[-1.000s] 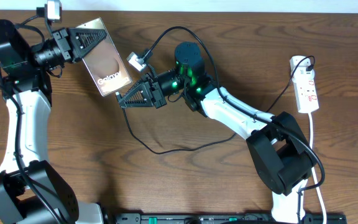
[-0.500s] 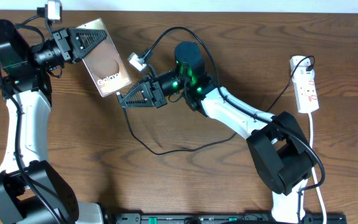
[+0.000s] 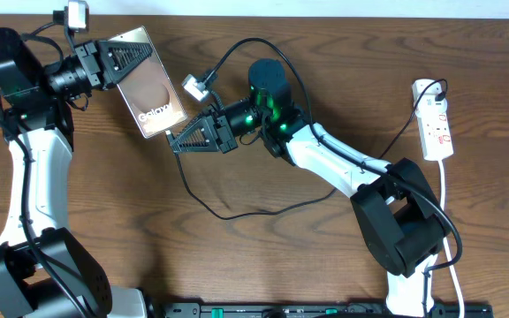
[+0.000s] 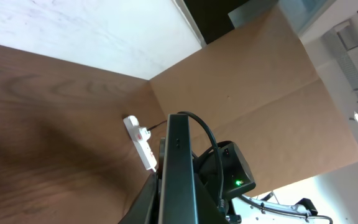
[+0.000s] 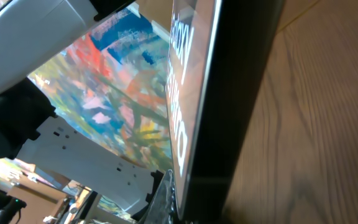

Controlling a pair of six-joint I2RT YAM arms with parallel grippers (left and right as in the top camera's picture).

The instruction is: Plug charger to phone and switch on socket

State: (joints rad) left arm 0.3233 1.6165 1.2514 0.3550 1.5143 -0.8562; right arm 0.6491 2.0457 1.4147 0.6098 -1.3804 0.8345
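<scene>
Left pincer (image 3: pixel 135 57) closed on the phone (image 3: pixel 153 93), gripping its upper-left end at the far-left part of the desk (image 3: pixel 104 203). Right pincer (image 3: pixel 177 141) closed too, its tips right at the phone's lower-right end. The charger (image 3: pixel 228 215) leads out from under those tips, so the grip looks to be on its free end. The plug tip itself is hidden, and I can't tell if it is seated in the phone.

Phone's long axis is diagonal in the overhead view, from upper left to lower right. The bronze face with white "Galaxy" lettering is turned up to the camera. Left wrist view sees it edge-on as a dark upright slab (image 4: pixel 179 174). Right wrist view sees the dark edge very close (image 5: pixel 229 93), with the lettering alongside it and wood grain to the right.

Charger cable drops from the right pincer, loops across mid-desk under the right arm, then climbs to the right toward the socket (image 3: pixel 436 124). The socket lies at the desk's right edge, well apart from the phone, long axis roughly front to back. It has a black plug at its far end and a white cord (image 3: pixel 447 203) trailing toward the near edge. It also shows small in the left wrist view (image 4: pixel 140 144).

The right arm's white wrist camera (image 3: pixel 193 86) sits just beside the phone's right long edge, with a thicker black cable (image 3: pixel 237 46) arching off it.
</scene>
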